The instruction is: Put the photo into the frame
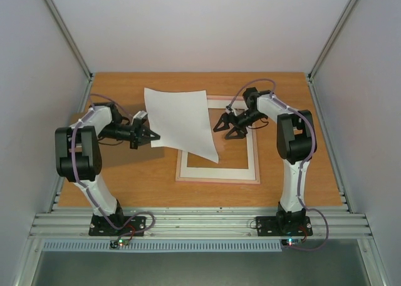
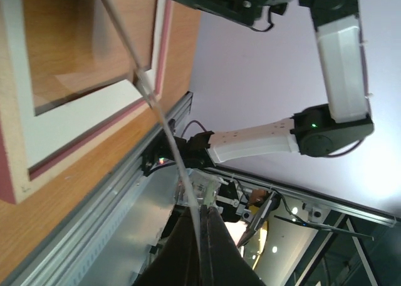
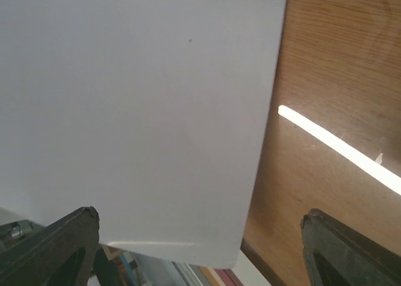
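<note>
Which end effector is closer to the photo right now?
Left. The left end effector is shut on the photo at its left edge, above the frame; the right end effector hangs open beside its right edge.

Access to the left side of the frame (image 1: 218, 178) is barred by the tilted photo (image 1: 182, 120), clamped in the left gripper (image 1: 152, 136). Its right side is overhung by the right gripper (image 1: 222, 131), jaws spread. Bare desk (image 1: 144, 179) is left free in front.
</note>
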Tool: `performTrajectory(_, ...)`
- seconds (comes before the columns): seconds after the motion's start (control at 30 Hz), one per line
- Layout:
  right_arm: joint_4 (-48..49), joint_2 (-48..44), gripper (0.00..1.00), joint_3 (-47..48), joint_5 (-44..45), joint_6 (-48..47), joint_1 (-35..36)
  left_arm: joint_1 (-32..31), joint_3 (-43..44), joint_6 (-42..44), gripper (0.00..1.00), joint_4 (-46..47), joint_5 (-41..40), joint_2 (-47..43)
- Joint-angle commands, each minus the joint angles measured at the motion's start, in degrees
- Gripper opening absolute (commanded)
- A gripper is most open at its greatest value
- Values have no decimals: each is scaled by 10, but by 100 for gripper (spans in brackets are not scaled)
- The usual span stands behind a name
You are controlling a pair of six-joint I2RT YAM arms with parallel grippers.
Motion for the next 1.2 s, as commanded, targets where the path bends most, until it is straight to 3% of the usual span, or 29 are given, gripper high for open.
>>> performTrajectory(0.0, -13, 25, 89, 19, -26, 5, 6, 3, 5, 44, 0, -54, 58, -34)
performTrajectory(0.5, -90, 104, 90, 100, -114, -10, 38, 1, 49, 110, 0, -121, 148, -53)
performTrajectory(0.7, -73, 90, 91, 75, -140, 16, 40, -2, 44, 100, 1, -107, 145, -77)
performTrajectory(0.87, 1, 37, 95, 4, -194, 84, 41, -7, 22, 80, 1, -88, 148, -100)
performTrajectory(1.0, 82, 39, 87, -14, -267, 174, 47, -7, -10, 66, 0, -64, 153, -135)
performTrajectory(1.17, 107, 33, 75, 23, -298, 202, 55, -7, -40, 44, 0, -42, 133, -169)
